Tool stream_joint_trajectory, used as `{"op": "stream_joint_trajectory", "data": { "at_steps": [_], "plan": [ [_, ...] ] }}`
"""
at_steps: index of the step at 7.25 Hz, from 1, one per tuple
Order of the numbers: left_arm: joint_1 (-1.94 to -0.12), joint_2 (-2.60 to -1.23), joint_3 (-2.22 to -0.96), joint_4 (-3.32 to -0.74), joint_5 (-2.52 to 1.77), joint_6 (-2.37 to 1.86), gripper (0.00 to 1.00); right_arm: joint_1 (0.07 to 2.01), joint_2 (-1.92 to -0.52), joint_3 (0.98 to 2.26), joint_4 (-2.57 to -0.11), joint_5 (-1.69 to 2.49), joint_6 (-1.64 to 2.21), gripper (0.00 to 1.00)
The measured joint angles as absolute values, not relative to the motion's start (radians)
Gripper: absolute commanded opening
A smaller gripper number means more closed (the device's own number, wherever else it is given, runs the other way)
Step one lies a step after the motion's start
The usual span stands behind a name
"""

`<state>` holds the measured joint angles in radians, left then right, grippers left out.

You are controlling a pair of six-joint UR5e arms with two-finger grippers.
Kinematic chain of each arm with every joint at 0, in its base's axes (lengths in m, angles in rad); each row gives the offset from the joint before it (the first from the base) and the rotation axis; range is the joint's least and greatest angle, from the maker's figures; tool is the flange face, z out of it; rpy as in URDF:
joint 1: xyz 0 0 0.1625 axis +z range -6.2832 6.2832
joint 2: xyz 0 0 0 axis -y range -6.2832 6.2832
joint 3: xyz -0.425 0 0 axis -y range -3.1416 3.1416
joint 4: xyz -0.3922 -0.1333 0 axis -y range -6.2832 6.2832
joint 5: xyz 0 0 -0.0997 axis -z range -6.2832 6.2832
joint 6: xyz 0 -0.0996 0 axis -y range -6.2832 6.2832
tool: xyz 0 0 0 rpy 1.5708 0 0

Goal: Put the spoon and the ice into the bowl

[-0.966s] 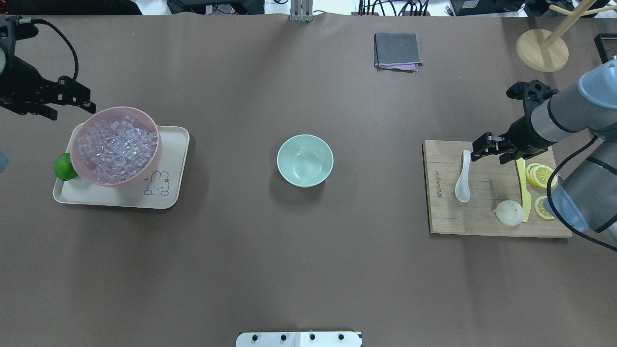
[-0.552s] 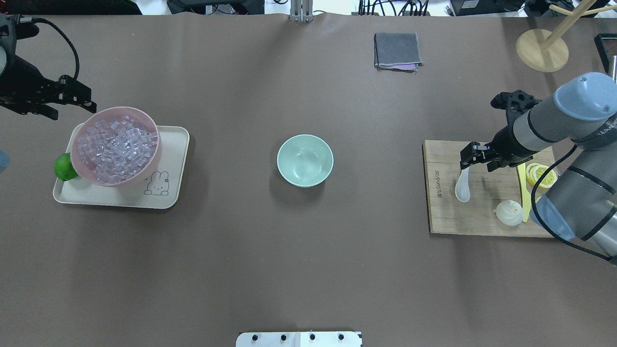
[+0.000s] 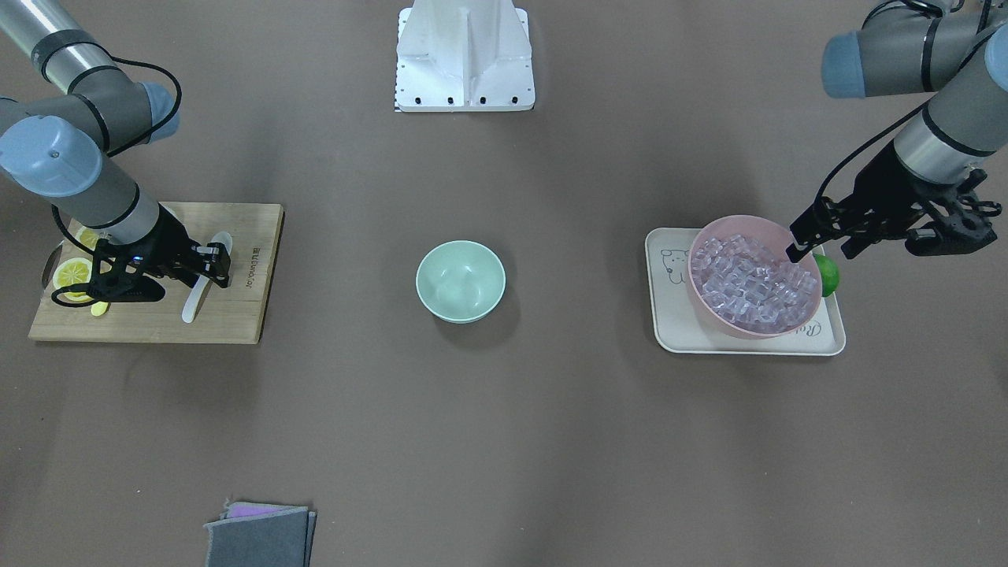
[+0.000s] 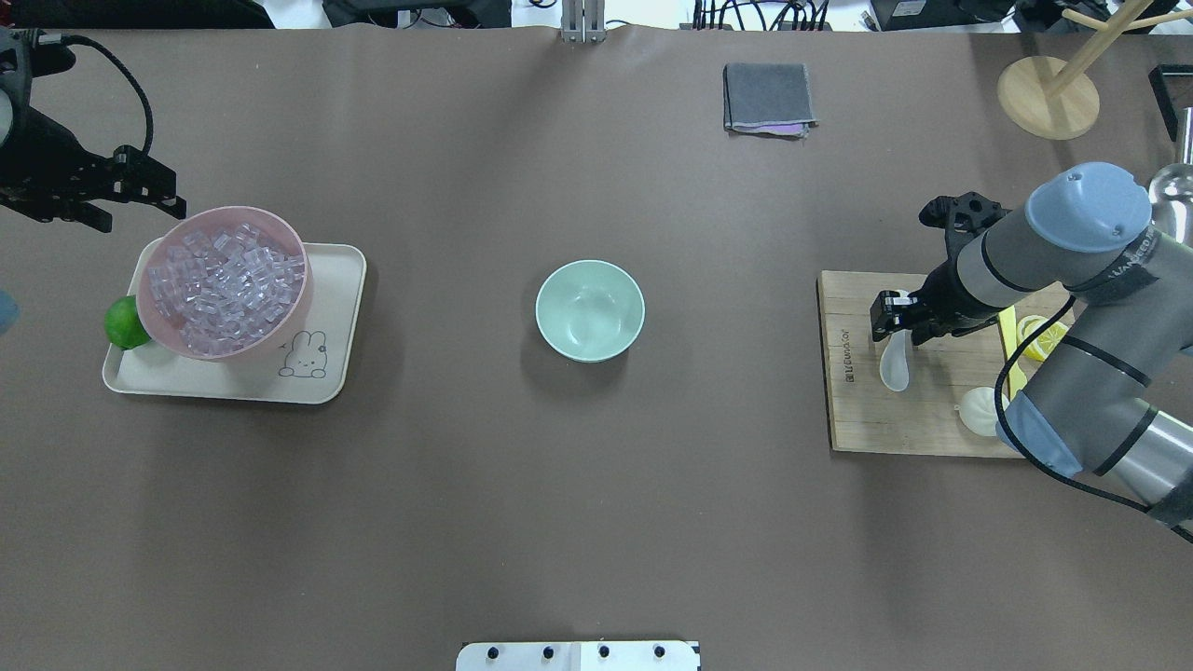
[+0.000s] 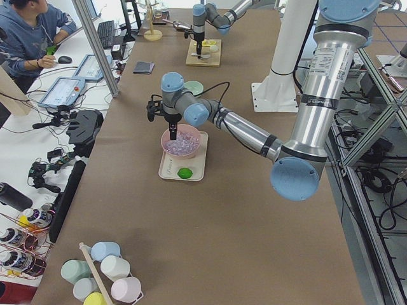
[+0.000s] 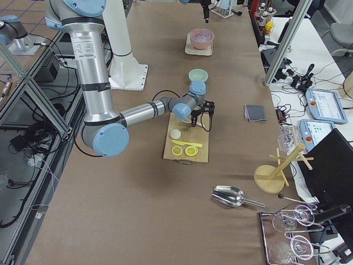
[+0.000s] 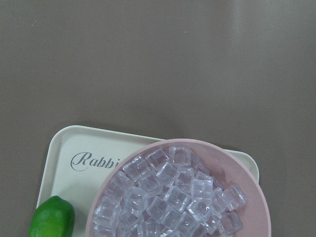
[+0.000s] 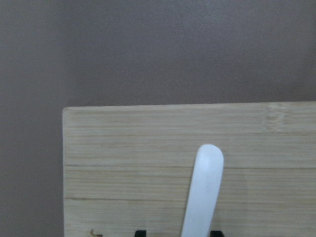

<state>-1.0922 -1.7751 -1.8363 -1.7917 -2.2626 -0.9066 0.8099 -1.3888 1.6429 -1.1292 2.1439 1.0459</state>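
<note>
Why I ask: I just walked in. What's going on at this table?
The right gripper is down over the handle of the white spoon on the cutting board, fingers open either side, nothing lifted yet. The left gripper hovers, open, beside the pink bowl of ice on the tray. The mint-green bowl in the middle is empty.

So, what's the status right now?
Right end effector open, straddling spoon handle. Left end effector open, near ice. Bowl empty, nothing in between.
</note>
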Motion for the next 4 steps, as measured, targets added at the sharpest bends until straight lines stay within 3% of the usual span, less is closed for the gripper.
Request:
{"op": "stream_joint_trajectory", "data": {
  "at_steps": [4],
  "plan": [
    [-1.089,-1.776,-1.835,-1.777,-2.240,-0.916,0.86,0.830,-1.378,1.648,-1.129,2.186,1.046,0.00]
  ]
}}
